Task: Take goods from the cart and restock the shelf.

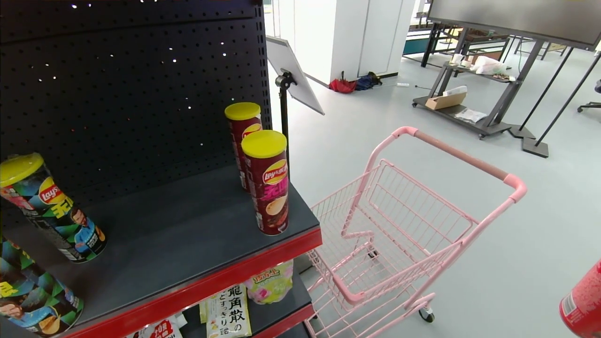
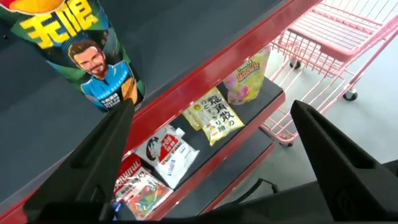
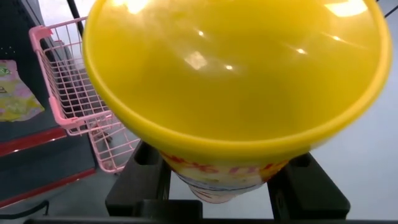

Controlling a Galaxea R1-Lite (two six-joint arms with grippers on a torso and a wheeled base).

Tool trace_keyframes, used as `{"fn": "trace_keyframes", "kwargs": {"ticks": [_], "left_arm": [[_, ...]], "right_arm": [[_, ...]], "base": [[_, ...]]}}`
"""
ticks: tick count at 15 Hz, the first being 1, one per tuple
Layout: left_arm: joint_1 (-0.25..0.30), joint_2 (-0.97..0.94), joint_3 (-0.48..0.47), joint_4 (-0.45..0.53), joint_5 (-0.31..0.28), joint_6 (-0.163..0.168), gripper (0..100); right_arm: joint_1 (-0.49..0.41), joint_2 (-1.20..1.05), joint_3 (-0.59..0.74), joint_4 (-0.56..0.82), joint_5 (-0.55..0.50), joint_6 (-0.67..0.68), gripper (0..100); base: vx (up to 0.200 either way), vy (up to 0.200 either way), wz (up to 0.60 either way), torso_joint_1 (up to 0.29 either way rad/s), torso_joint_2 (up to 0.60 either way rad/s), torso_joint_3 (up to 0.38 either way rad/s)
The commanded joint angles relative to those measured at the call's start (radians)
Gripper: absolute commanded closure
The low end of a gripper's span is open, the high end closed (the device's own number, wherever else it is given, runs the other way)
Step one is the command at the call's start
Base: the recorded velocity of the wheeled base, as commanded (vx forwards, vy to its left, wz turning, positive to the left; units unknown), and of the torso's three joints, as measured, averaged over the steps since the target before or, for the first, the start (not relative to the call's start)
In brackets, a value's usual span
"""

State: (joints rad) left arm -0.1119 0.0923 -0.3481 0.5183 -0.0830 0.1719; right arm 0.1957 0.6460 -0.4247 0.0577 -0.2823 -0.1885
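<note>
My right gripper [image 3: 224, 190] is shut on a red chip can with a yellow lid [image 3: 236, 68], its fingers [image 3: 140, 186] pressed to the can's sides. The same red can [image 1: 582, 305] shows at the lower right of the head view, beside the pink cart [image 1: 399, 225], whose basket holds nothing. My left gripper [image 2: 211, 168] hangs open in front of the shelf's red front edge [image 2: 205, 68], with nothing between its fingers [image 2: 102, 158]. A green-and-black chip can [image 2: 81, 53] stands on the shelf just beyond it. Two maroon cans [image 1: 267, 183] stand at the shelf's right end.
Two green-and-black cans [image 1: 51, 209] stand at the shelf's left, with bare dark shelf board [image 1: 178, 234] between them and the maroon ones. Snack packets [image 2: 214, 115] lie on the lower shelf. A tilted white board on a stand [image 1: 293, 75] rises behind the shelf's right corner.
</note>
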Motion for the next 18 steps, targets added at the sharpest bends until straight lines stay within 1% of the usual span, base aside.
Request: {"fn": "trace_keyframes", "kwargs": {"ticks": [1, 2, 14, 15, 17, 18], "left_arm": [[0.0, 0.0, 0.009, -0.011, 0.0, 0.0, 0], [0.0, 0.0, 0.015, -0.018, 0.0, 0.0, 0], [0.0, 0.0, 0.023, -0.027, 0.003, 0.001, 0], [0.0, 0.0, 0.029, -0.027, 0.008, 0.006, 0], [0.0, 0.0, 0.058, -0.049, 0.017, 0.046, 0], [0.0, 0.0, 0.08, -0.07, 0.031, 0.07, 0]], "right_arm": [[-0.001, 0.0, 0.018, -0.002, -0.001, -0.006, 100], [0.001, -0.005, 0.024, -0.002, -0.001, -0.011, 100], [0.001, -0.009, 0.052, -0.004, 0.002, -0.011, 100], [0.001, -0.025, 0.063, -0.004, 0.002, -0.012, 100], [-0.002, -0.085, 0.075, -0.002, 0.0, -0.006, 100], [-0.004, -0.117, 0.092, -0.004, 0.0, -0.002, 100]], "base": [[0.0, 0.0, 0.0, 0.027, -0.05, -0.036], [0.0, 0.0, 0.0, 0.0, 0.0, 0.0], [0.0, 0.0, 0.6, 0.004, 0.0, -0.001], [0.0, 0.0, 0.0, 0.0, 0.0, 0.0], [0.0, 0.0, 0.0, 0.0, 0.0, 0.0], [0.0, 0.0, 0.0, 0.0, 0.0, 0.0]]}}
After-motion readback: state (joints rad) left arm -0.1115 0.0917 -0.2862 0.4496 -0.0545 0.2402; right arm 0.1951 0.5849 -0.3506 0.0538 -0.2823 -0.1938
